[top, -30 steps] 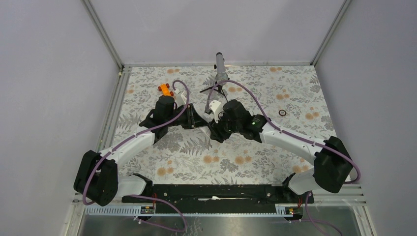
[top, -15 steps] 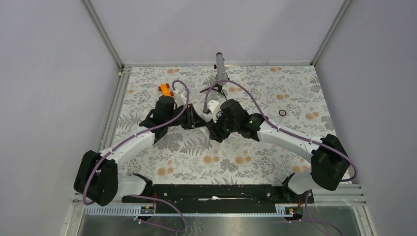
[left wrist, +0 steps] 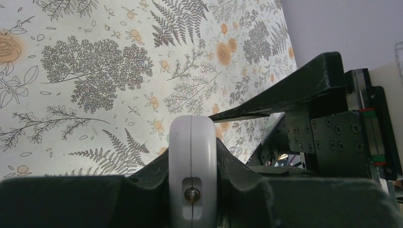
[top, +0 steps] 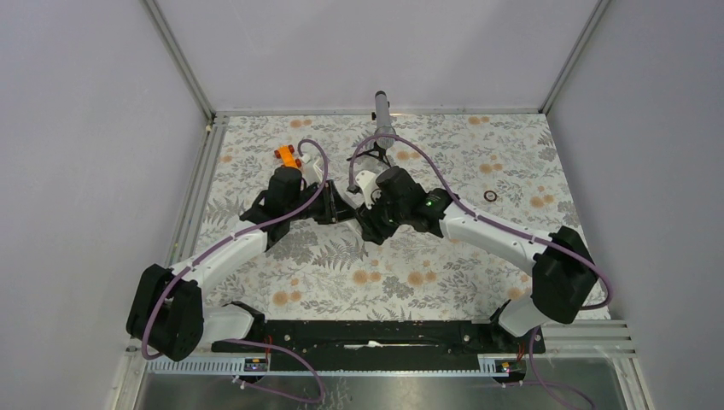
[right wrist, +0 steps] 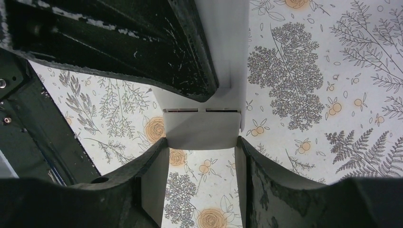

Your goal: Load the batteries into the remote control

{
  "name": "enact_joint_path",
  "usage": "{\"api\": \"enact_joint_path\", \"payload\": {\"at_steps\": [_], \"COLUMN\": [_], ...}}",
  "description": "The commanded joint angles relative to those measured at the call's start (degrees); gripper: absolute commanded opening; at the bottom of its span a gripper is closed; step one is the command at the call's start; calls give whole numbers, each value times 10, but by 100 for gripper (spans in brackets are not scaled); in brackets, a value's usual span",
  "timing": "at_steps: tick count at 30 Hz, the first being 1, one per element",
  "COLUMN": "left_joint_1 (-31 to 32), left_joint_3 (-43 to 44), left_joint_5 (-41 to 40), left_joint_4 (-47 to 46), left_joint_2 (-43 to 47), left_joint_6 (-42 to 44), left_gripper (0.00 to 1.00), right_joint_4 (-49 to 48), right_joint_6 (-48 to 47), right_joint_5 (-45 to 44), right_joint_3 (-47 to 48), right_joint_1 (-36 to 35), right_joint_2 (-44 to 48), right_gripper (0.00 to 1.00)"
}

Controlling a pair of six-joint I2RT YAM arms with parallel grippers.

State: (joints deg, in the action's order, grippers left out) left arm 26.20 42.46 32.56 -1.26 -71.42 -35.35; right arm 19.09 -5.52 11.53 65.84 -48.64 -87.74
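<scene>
Here's the left pincer, clamped tight on the remote control, which is seen end-on over the desk, just left of centre toward the far side. The right pincer meets it from the right, fingers partly spread and gripping a flat white cover. The cover looks butted against the remote's body, though that's hard to confirm. Count: one remote, one cover, one orange toy piece far left, one black ring on the right.
</scene>
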Motion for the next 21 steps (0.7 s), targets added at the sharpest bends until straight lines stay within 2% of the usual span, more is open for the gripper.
{"api": "enact_joint_path", "payload": {"at_steps": [1, 13, 21], "left_joint_1": [12, 18, 19], "left_joint_3": [21, 29, 37], "left_joint_5": [30, 59, 114], "left_joint_4": [-25, -23, -8], "left_joint_2": [23, 13, -7], "left_joint_6": [-1, -13, -28], "left_gripper": [0, 0, 0], "right_joint_4": [0, -19, -43], "right_joint_6": [7, 21, 31], "right_joint_5": [-6, -47, -85], "right_joint_3": [29, 44, 51], "right_joint_1": [-2, -6, -7], "right_joint_2": [-17, -33, -37], "right_gripper": [39, 39, 40]}}
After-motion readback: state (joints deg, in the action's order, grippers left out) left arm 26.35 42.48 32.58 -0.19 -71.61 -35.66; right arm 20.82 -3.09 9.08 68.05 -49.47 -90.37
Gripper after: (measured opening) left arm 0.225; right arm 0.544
